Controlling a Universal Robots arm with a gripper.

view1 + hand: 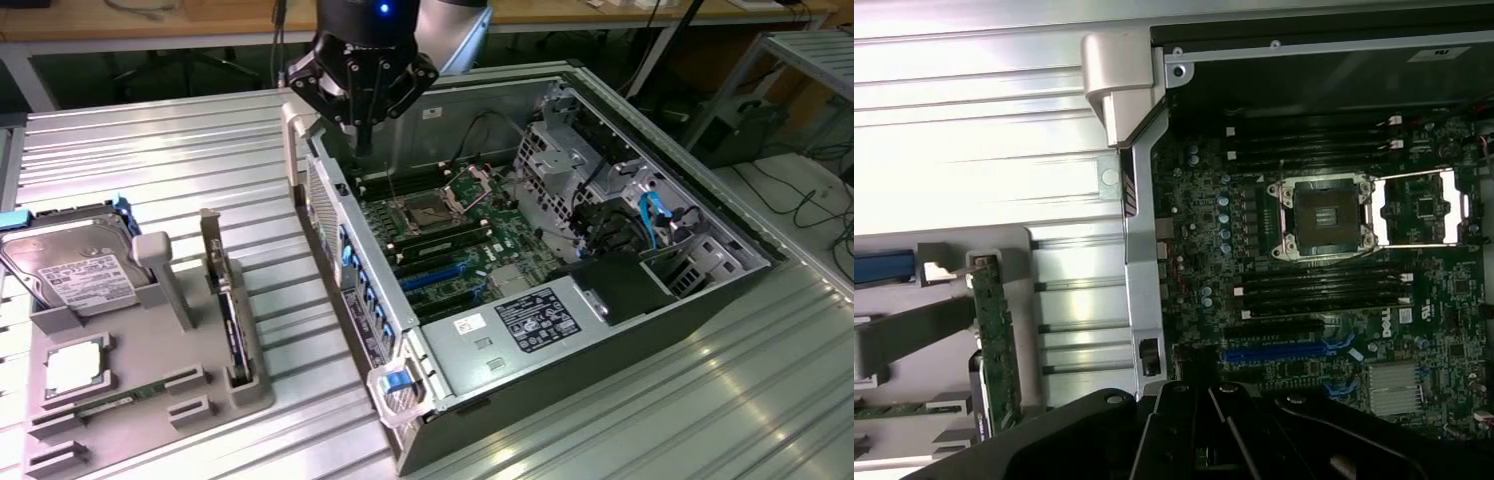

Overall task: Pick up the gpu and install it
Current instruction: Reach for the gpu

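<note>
Gripper (363, 148): fingers drawn together, empty, above the rear wall edge of the open computer case (327, 215), with clear room over the motherboard (447, 235). Gpu (230, 325): stands on edge in the grey tray (140, 375), 7 o'clock from gripper, well apart; long axis 12-to-6, bracket end at 12, lower edge hidden in its slot

High oblique view, close overhead view.
The exterior view looks down slantwise on the open grey metal computer case (461, 110); the wrist view faces straight down, nearer, sharing its green motherboard (1199, 260).
</note>
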